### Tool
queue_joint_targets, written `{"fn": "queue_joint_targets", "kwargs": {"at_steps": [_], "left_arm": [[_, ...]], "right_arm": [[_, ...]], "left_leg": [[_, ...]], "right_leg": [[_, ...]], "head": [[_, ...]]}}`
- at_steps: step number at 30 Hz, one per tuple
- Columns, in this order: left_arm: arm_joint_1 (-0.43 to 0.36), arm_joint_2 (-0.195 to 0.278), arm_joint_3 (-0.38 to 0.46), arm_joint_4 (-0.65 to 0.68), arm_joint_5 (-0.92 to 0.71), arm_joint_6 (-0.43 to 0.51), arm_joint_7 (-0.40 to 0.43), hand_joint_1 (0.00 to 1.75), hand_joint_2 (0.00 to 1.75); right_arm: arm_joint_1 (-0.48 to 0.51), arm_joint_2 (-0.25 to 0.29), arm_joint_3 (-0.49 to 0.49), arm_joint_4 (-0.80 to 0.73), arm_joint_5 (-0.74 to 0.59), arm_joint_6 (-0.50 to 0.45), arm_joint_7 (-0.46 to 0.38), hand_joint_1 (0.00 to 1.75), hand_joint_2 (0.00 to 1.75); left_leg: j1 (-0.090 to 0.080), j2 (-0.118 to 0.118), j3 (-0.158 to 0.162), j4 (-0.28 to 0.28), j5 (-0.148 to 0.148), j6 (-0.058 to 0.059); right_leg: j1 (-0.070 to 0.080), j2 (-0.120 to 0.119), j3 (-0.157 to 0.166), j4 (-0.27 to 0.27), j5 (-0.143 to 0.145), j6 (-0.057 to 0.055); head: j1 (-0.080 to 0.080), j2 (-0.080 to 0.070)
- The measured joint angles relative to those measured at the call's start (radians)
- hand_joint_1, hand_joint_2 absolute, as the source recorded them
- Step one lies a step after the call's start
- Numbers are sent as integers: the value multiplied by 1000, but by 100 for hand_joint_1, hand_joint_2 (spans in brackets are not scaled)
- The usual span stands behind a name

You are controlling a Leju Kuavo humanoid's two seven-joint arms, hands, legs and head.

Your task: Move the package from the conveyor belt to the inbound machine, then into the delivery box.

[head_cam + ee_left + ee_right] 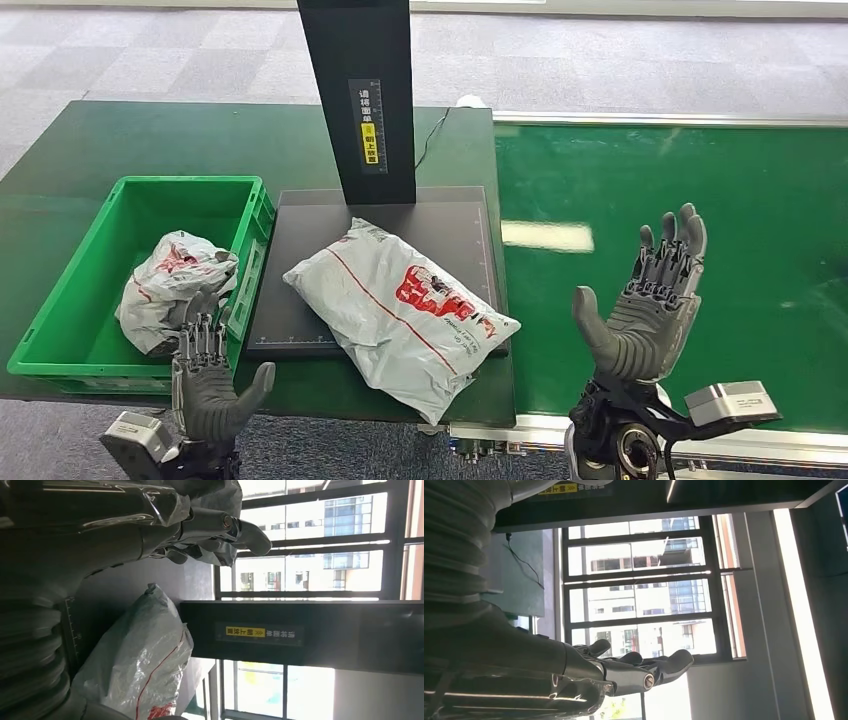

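On the dark scanning plate [455, 225] of the inbound machine, at the middle of the head view, we see the package [400, 312], a grey-white poly bag with red print, lying flat and skewed; its far end sits near the foot of the machine's black post [355, 60] at twelve o'clock, and its near corner hangs over the plate's front edge toward six o'clock; in the left wrist view the same package [137, 667] lies beside the post with its yellow label [246, 631]. At nine o'clock from the package stands the green delivery box [60, 320] on the dark green worktop [200, 135], touching the plate's side; inside it lies a second crumpled bag [170, 280] with red markings. At three o'clock the green conveyor belt [700, 180] runs off to the right. Our left hand [205, 375] is raised at the box's near right corner, at about seven o'clock from the package, fingers extended and apart with the thumb out to the side, gripping nothing; its fingertips overlap the bag inside the box in the picture, though we cannot tell whether they touch it. Our right hand [650, 300] is held up over the belt at four o'clock, palm turned toward the package, fingers upright and loosely spread, thumb wide, holding nothing; the right wrist view shows its fingers [674, 662] stretched out against bright windows.
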Motion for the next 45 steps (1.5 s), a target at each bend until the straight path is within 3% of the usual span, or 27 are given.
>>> {"fn": "queue_joint_targets", "kwargs": {"at_steps": [9, 24, 30, 37, 45], "left_arm": [[23, 4, 18, -80, 0, 1, 0, 0, 175], [0, 6, -2, -80, -71, -2, 5, 0, 175], [-108, -9, -133, 107, -215, -62, 41, 0, 175], [-251, -41, -261, 443, -312, -82, 121, 0, 175], [-334, -51, -305, 631, -324, -71, 106, 0, 175]], "right_arm": [[11, 8, -28, -26, 0, 0, 0, 0, 175], [15, 16, -46, -38, 4, -2, 0, 0, 175], [14, 33, -48, -42, 7, -8, 0, 0, 175], [-13, 34, -46, -35, 13, -23, 1, 0, 175], [-26, 33, -45, -20, 14, -31, 2, 0, 175]], "left_leg": [[0, 0, 1, 0, 0, 0], [0, 0, 1, 0, 0, 0], [-1, 0, 2, 0, 0, 0], [-1, 0, 2, 0, 0, 0], [-1, 1, 2, 0, 0, 0]], "right_leg": [[0, 0, 1, 0, 0, 0], [0, 0, 1, 0, 0, 0], [-1, 0, 3, 0, 1, 0], [-1, 1, 2, 0, 1, 0], [-1, 1, 2, 0, 1, 0]], "head": [[0, 0], [0, 0], [0, 0], [0, 0], [0, 0]]}}
